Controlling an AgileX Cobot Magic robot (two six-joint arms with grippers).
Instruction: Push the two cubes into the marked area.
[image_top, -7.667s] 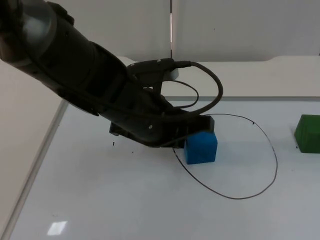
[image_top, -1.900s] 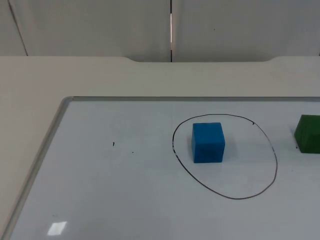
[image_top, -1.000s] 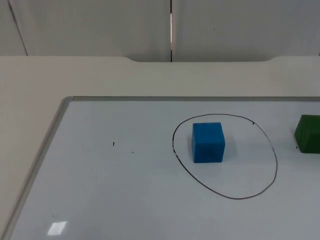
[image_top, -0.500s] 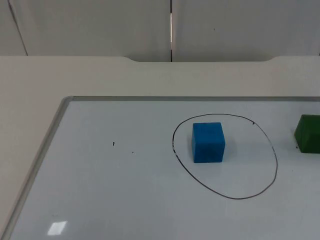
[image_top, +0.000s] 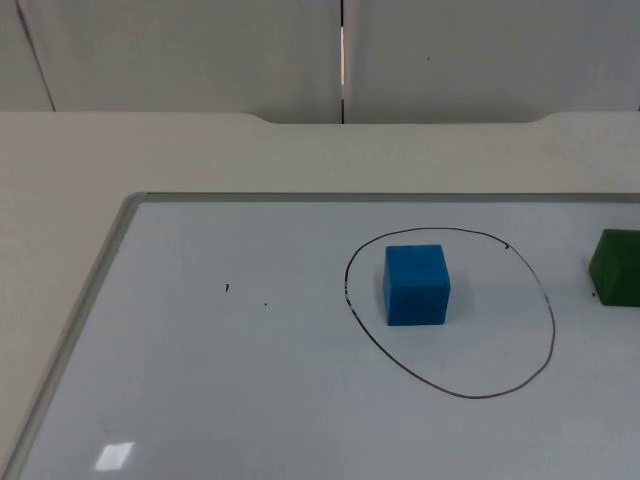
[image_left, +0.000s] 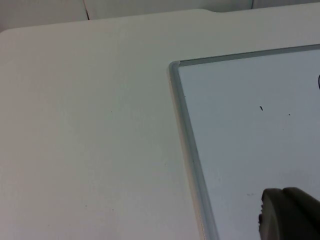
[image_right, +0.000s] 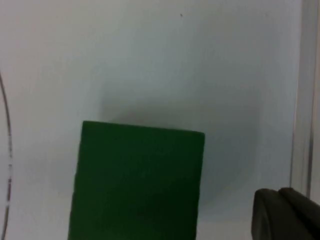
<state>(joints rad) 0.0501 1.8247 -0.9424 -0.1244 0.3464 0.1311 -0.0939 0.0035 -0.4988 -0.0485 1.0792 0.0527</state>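
Grippers, top view: none in shot.
Cubes, top view: 2 – blue cube (image_top: 416, 285) inside drawn circle (image_top: 551, 330), 1 in it; green cube (image_top: 616, 266) outside, right of line.
Left gripper (image_left: 289, 215), left wrist view: over whiteboard (image_left: 250, 125) near its frame; fingers' state can't tell.
Right gripper (image_right: 286, 215), right wrist view: just beside green cube (image_right: 137, 180); fingers' state can't tell.

Two cubes sit on the one whiteboard (image_top: 200, 400): one blue cube (image_top: 416, 285) and one green cube (image_top: 615, 266). One hand-drawn black ring (image_top: 500, 392) marks the board, and a few tiny black specks (image_top: 227, 289) dot it. Two black fingertips show at the left wrist, two (image_right: 285, 212) at the right.
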